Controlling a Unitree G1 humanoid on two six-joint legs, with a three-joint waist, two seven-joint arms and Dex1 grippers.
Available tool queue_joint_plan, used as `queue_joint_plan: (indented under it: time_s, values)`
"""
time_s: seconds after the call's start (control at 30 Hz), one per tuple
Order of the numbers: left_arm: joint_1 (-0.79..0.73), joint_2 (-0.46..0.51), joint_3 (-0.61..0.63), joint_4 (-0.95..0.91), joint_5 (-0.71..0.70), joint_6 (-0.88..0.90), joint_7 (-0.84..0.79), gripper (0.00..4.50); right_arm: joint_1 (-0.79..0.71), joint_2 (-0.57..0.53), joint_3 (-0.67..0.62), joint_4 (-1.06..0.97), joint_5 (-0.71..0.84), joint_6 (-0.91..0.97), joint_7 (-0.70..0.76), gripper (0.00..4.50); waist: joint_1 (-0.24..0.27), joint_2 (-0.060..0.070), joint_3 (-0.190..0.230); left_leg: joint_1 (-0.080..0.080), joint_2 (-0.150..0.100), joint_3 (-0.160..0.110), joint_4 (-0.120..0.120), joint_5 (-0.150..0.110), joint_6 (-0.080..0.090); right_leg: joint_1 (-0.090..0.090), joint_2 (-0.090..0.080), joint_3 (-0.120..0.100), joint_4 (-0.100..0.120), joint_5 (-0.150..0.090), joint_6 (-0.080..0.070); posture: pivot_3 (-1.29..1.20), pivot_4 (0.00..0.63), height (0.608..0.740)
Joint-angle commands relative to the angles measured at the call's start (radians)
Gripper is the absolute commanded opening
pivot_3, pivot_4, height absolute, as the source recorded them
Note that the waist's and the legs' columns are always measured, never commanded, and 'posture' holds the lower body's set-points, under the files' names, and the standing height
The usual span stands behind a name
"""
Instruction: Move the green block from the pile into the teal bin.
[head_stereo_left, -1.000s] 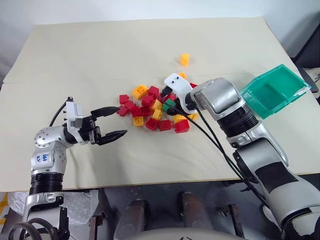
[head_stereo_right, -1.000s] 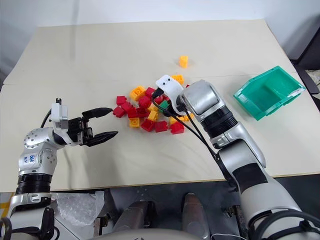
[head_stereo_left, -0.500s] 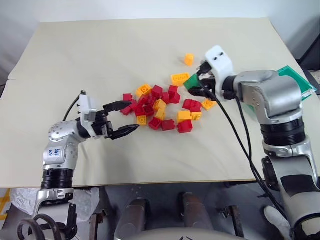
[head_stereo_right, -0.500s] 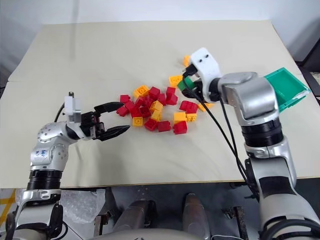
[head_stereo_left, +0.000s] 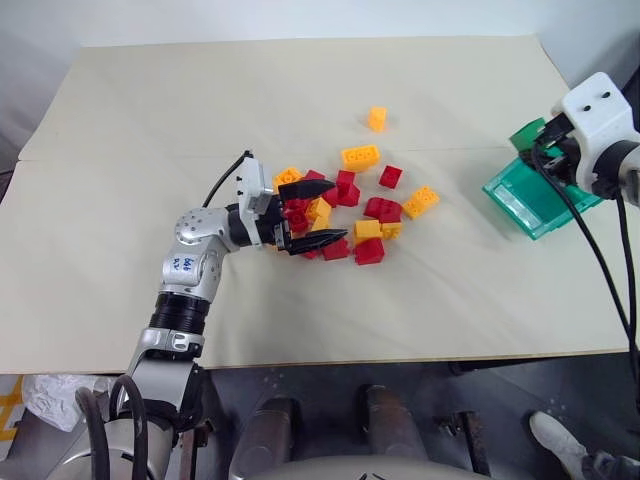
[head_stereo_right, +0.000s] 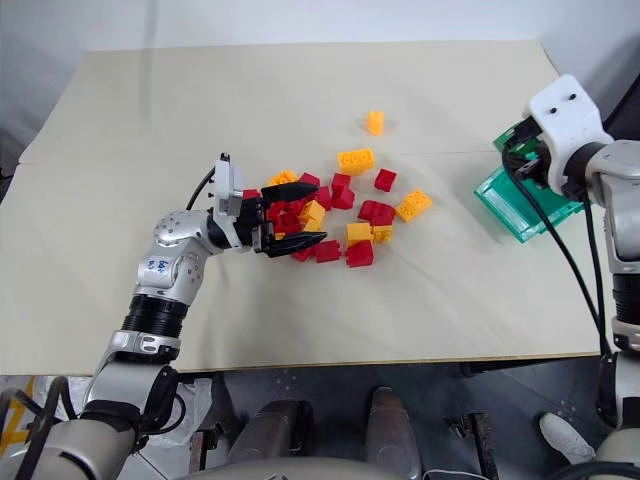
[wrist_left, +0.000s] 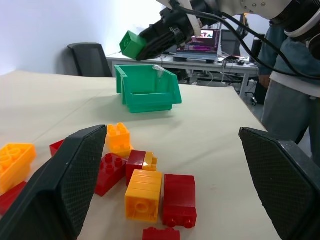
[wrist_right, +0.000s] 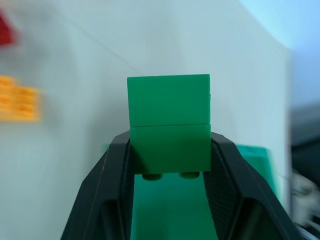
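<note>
Green block (wrist_right: 168, 122) between right end effector (wrist_right: 170, 165) fingers

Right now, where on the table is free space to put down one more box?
Free: the far table beyond the single yellow brick, and the near strip in front of the pile. Crowded: the middle, and the right edge by the teal bin.

Glossy plastic green block (wrist_right: 168, 122), seemingly translucent plastic teal bin (wrist_left: 146, 93), matt table (head_stereo_left: 200, 110).
</note>
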Motion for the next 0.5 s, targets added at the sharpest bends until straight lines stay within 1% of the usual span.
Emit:
queue_joint_plan:
  time_s: [0.03, 0.17, 0.23, 0.27, 0.3, 0.37, 0.43, 0.5]
  values:
    - [-0.095, -0.036, -0.011, 0.109, 0.042, -0.064, 0.002, 4.5, -0.077, 0.011, 0.015, 0.118, -0.07, -0.055, -0.057, 1.5, 0.002, 0.0, 0.0, 0.0, 0.0, 0.0, 0.001, 0.0, 0.0, 0.0, 0.0, 0.0, 0.0, 0.0, 0.0, 0.0, 0.15, 0.74]
    - [-0.142, -0.062, -0.005, 0.182, 0.059, -0.096, -0.007, 4.5, -0.088, 0.023, 0.05, 0.181, -0.121, -0.066, -0.072, 1.5, 0.002, 0.0, 0.0, -0.001, 0.0, 0.0, 0.002, -0.001, 0.001, 0.001, 0.0, 0.0, 0.0, 0.001, 0.001, 0.0, 0.15, 0.74]
    - [-0.155, -0.07, -0.001, 0.197, 0.059, -0.105, -0.014, 4.5, -0.079, 0.017, 0.069, 0.182, -0.139, -0.028, -0.062, 1.5, 0.001, 0.0, 0.0, -0.002, 0.0, 0.0, 0.001, -0.001, 0.001, 0.0, 0.0, 0.0, -0.001, 0.001, 0.001, 0.0, 0.15, 0.74]
    - [-0.16, -0.072, 0.001, 0.202, 0.059, -0.109, -0.016, 4.5, -0.076, 0.014, 0.077, 0.182, -0.147, -0.013, -0.055, 1.85, 0.001, 0.0, 0.0, -0.002, 0.0, 0.0, 0.001, -0.001, 0.001, -0.001, 0.0, 0.0, -0.001, 0.001, 0.001, 0.0, 0.15, 0.74]
    - [-0.164, -0.072, 0.002, 0.207, 0.058, -0.11, -0.017, 4.5, -0.069, 0.006, 0.088, 0.173, -0.153, 0.007, -0.041, 2.06, 0.002, 0.0, 0.0, -0.002, 0.0, 0.0, 0.001, -0.001, 0.002, -0.001, 0.0, 0.0, -0.001, 0.001, 0.001, 0.0, 0.15, 0.74]
    - [-0.166, -0.07, 0.004, 0.211, 0.061, -0.117, -0.021, 4.5, -0.036, -0.018, 0.105, 0.131, -0.163, 0.034, -0.007, 2.63, 0.002, 0.0, 0.0, -0.003, 0.0, 0.0, 0.001, -0.001, 0.001, -0.002, 0.0, 0.0, -0.001, 0.001, 0.001, 0.0, 0.15, 0.74]
    - [-0.166, -0.061, 0.008, 0.216, 0.063, -0.124, -0.028, 4.5, 0.011, -0.05, 0.11, 0.062, -0.153, 0.078, 0.046, 3.28, 0.004, 0.0, 0.0, -0.003, 0.0, -0.001, 0.002, -0.001, 0.001, -0.002, -0.001, -0.001, -0.001, 0.001, 0.001, 0.0, 0.15, 0.74]
    - [-0.163, -0.056, 0.012, 0.216, 0.064, -0.128, -0.03, 4.5, 0.024, -0.052, 0.102, 0.037, -0.147, 0.097, 0.062, 3.95, 0.003, 0.0, 0.0, -0.003, -0.001, -0.001, 0.003, -0.001, 0.002, -0.001, -0.001, -0.001, -0.001, 0.001, 0.001, 0.0, 0.15, 0.74]
